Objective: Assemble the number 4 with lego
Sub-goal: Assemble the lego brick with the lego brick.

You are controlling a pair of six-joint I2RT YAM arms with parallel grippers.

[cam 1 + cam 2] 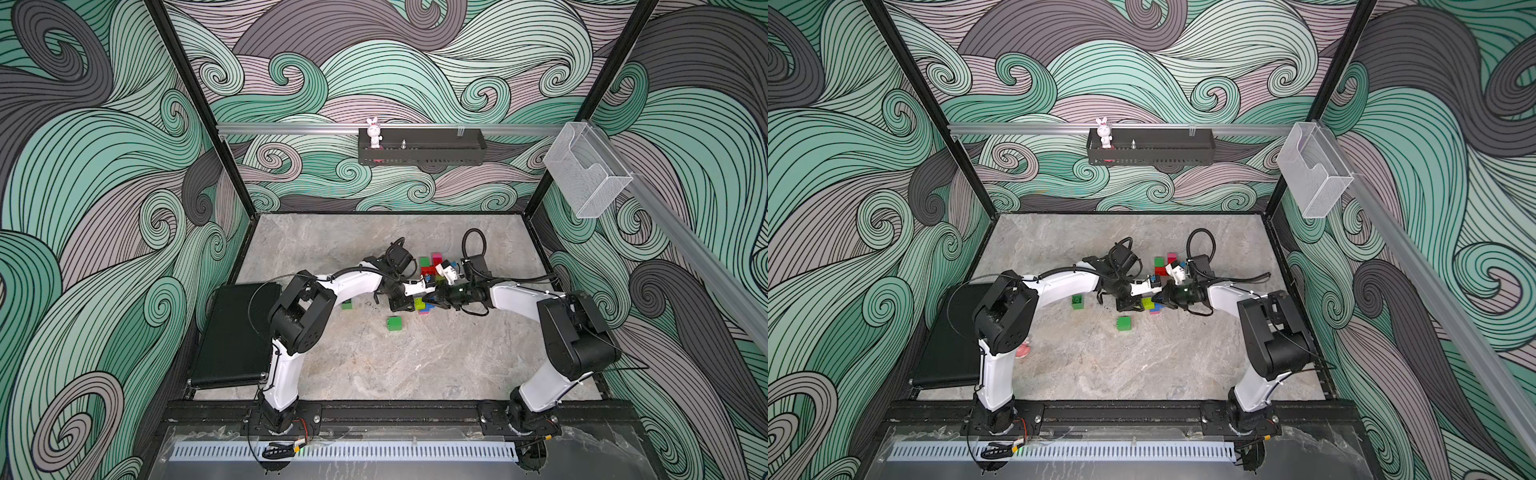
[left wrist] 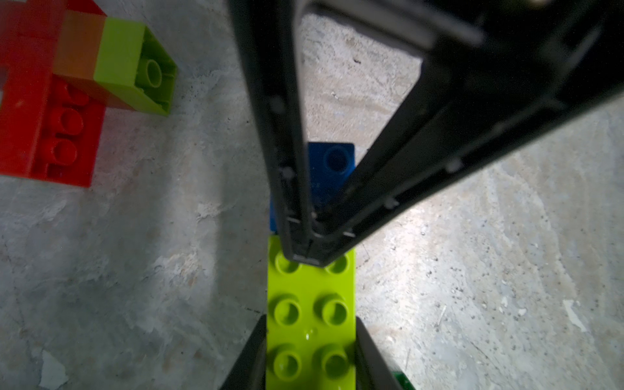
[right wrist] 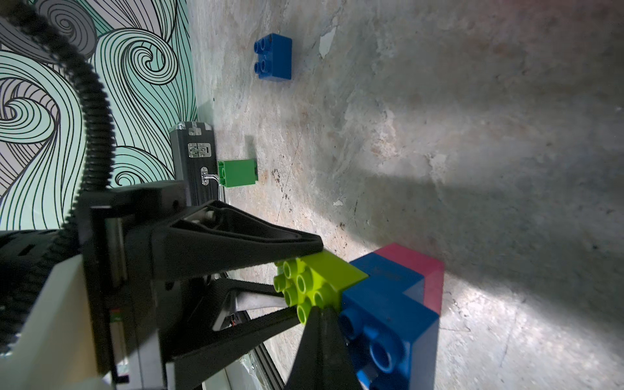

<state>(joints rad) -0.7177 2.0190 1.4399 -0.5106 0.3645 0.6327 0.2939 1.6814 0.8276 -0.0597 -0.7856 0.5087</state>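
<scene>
**Arms meet over a lime brick at mid-desk**

Up from the front rail come the left arm [image 1: 299,320] and right arm [image 1: 573,332]. Both fold at the elbow and reach inward, wrists low, almost nose to nose. A loose dark green brick [image 1: 395,323] sits just short of them on the desk [image 1: 415,365]. The left jaws pinch the oblong lime brick [image 2: 310,304] by its long sides, studs showing. The right jaws are pressed together, tips touching that brick's studded end. Right beyond it are a blue brick [image 3: 388,304] and a pink brick [image 3: 427,270], touching. Further back, a red, orange and lime run of bricks [image 2: 67,84] rests on the desk. High on the back-wall shelf [image 1: 436,158] stands a bunny figurine [image 1: 374,133].
</scene>
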